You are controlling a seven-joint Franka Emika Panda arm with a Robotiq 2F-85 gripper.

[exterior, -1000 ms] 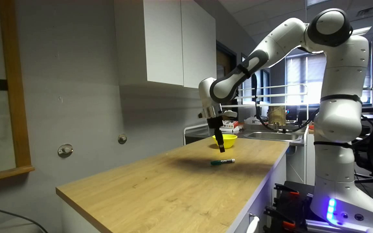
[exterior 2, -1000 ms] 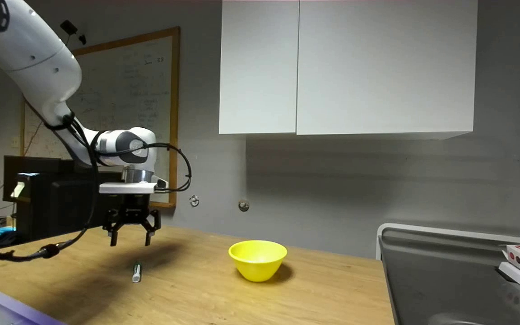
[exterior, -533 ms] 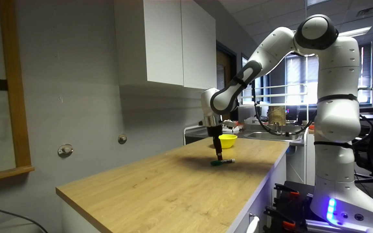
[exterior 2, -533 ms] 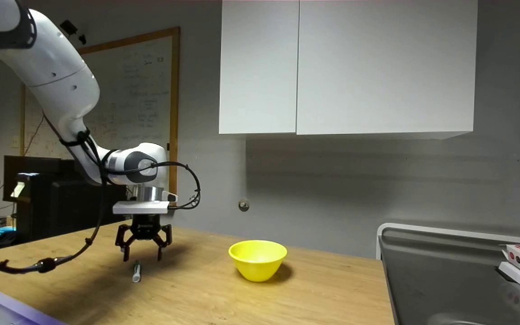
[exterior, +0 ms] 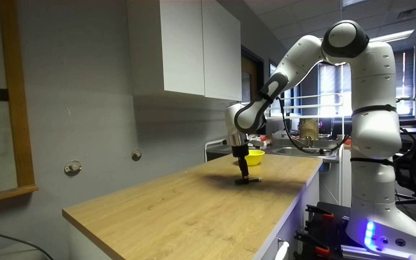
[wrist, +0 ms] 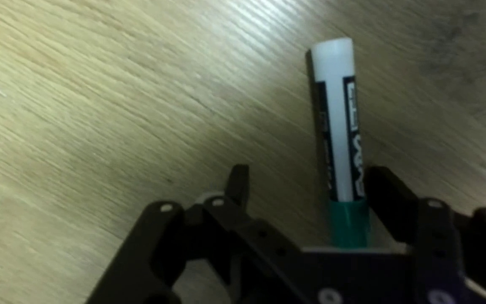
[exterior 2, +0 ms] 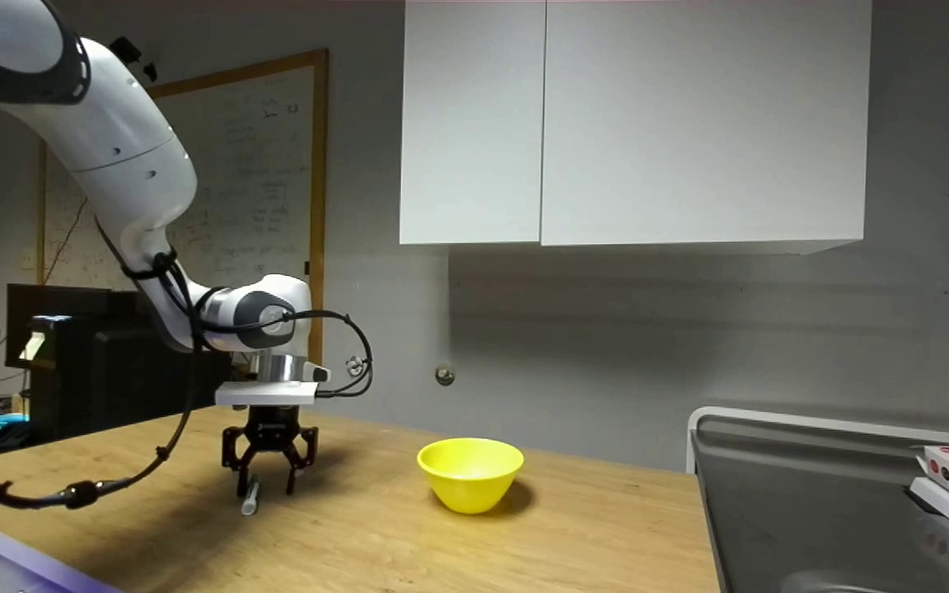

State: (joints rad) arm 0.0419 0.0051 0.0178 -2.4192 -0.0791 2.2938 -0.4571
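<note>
Loosely, the pincer [wrist: 308,179] straddles the marker [wrist: 341,137]

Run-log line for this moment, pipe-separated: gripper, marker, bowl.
gripper: open, marker between its jaws | marker: lying on counter, close to one jaw, contact unclear | bowl: yellow, upright on counter, apart from both

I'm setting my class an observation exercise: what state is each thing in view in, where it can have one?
Marker: capped, lying on its side.
Gripper: open around the marker, not clamped on it.
Bowl: upright, no contents visible.
Cupboard doors: shut.
Robot base light: lit, blue.
</note>
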